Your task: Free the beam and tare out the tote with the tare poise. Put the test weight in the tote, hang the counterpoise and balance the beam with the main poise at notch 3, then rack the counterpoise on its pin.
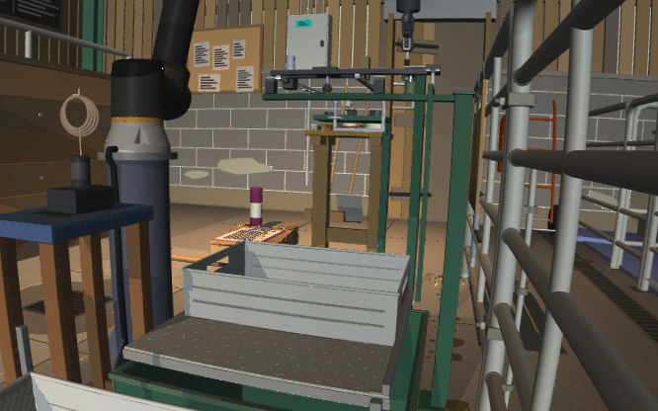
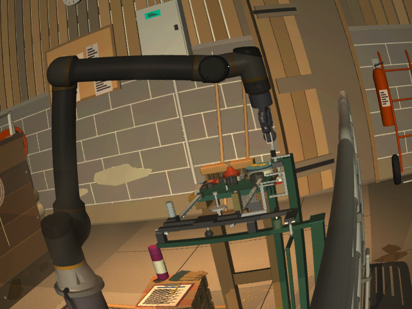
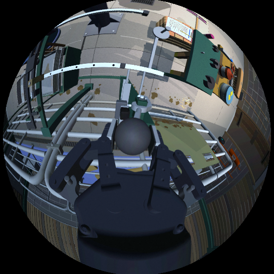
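A dark round knob (image 3: 132, 136) on top of a thin upright lever (image 2: 272, 146) is held in my closed gripper (image 3: 133, 143). The lever rises from the right end of the scale frame, above the dark beam (image 1: 353, 72). The gripper (image 1: 406, 45) hangs straight down over that end. The grey tote (image 1: 296, 289) sits on the platform (image 1: 257, 353) in the foreground. Dark slotted weights (image 3: 209, 83) sit on a green shelf (image 3: 202, 61) behind the scale. A hanger rod with a disc (image 3: 161, 32) hangs under the beam.
A grey pipe railing (image 1: 533, 222) runs along the right of the scale. The green scale column (image 1: 457, 237) stands by it. A wooden stand (image 1: 346, 183) is behind. A blue-topped table (image 1: 69, 222) stands beside my arm's base (image 1: 141, 197).
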Available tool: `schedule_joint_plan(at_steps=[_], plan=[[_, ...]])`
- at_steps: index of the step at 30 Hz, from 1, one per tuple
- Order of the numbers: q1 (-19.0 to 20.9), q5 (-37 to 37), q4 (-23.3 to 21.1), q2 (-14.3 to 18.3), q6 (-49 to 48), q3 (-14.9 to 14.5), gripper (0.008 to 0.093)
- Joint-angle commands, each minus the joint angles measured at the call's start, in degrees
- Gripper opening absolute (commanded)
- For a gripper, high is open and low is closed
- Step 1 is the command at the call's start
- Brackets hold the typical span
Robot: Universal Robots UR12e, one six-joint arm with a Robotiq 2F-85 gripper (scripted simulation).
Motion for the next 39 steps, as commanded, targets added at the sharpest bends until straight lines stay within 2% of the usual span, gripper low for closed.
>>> schedule_joint_plan(at_steps=[1, 19, 39], plan=[[-0.2, 0.5, -0.2, -0.1, -0.2, 0.1, 0.0080], [-3.4, 7.5, -2.4, -1.4, -3.2, 2.9, 0.0080], [-3.9, 8.6, -2.7, -1.6, -3.7, 3.4, 0.0080]])
